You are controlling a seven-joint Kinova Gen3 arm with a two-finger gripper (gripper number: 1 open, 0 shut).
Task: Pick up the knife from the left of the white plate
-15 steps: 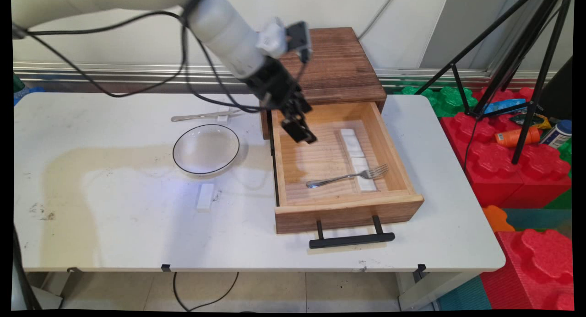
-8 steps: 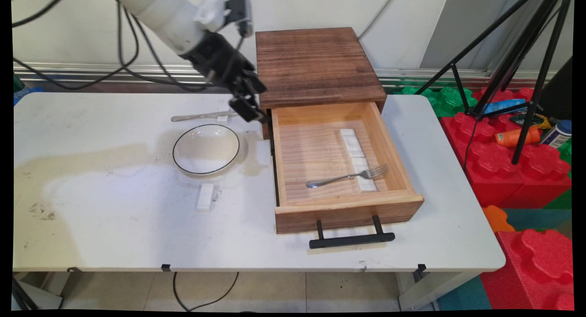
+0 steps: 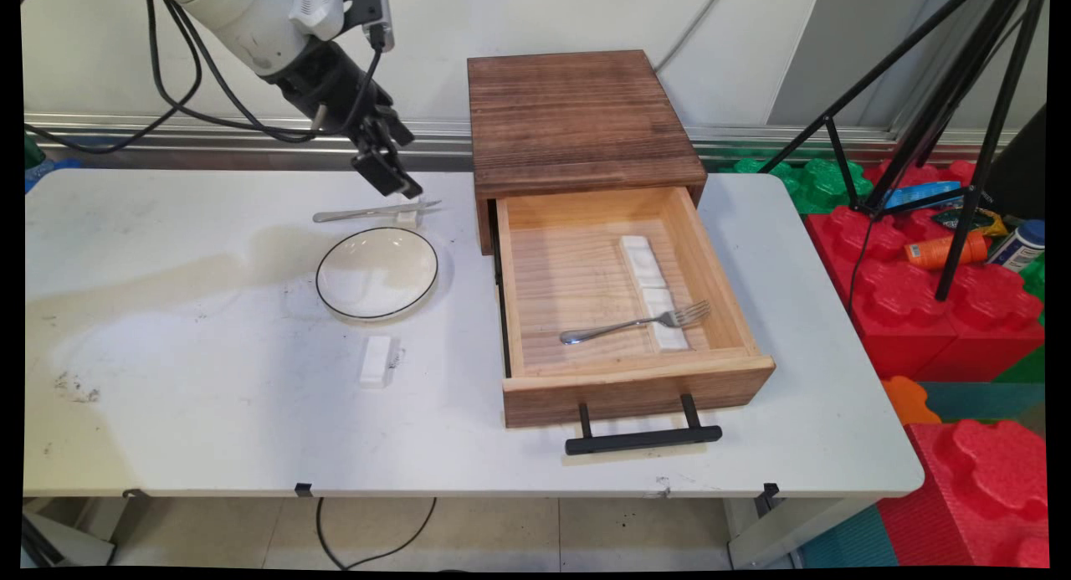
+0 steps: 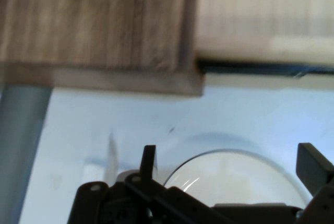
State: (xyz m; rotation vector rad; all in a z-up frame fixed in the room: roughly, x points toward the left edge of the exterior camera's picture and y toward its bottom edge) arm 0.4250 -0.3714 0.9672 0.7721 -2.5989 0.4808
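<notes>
Main view and hand view. The jaws point(image 3: 386, 171) point(image 4: 229, 166) hang above the table point(image 3: 209, 429) near its far edge, left of the wooden box, and hold nothing; in the hand view the two black fingers point(image 4: 148, 162) stand wide apart, with the rim of the plate showing between them.

Knife point(image 3: 372, 213): lies flat near the far edge of the table, just below the jaws, its length running along that edge and its tip end resting on a small white block point(image 3: 407, 218). It is the thing nearest the jaws, with a gap between them.

Plate point(image 3: 376, 272) point(image 4: 235, 179): round, white, with a thin black rim, on the table just to the near side of the knife.

A second white block point(image 3: 376, 360) lies flat on the table on the near side of the plate, apart from it.

Wooden box point(image 3: 581, 120) point(image 4: 99, 23): dark-topped, standing at the far edge of the table, right of the knife and plate. Its drawer point(image 3: 728, 371) is pulled out toward the near edge, a black handle point(image 3: 643, 436) on its front.

Fork point(image 3: 637, 321): lies flat inside the drawer, near the front wall, tines toward the right. The tine end rests across a strip of white blocks point(image 3: 653, 287) that runs front to back along the right part of the drawer floor.

Black cables point(image 3: 180, 69) hang from the arm above the far left part of the table.
</notes>
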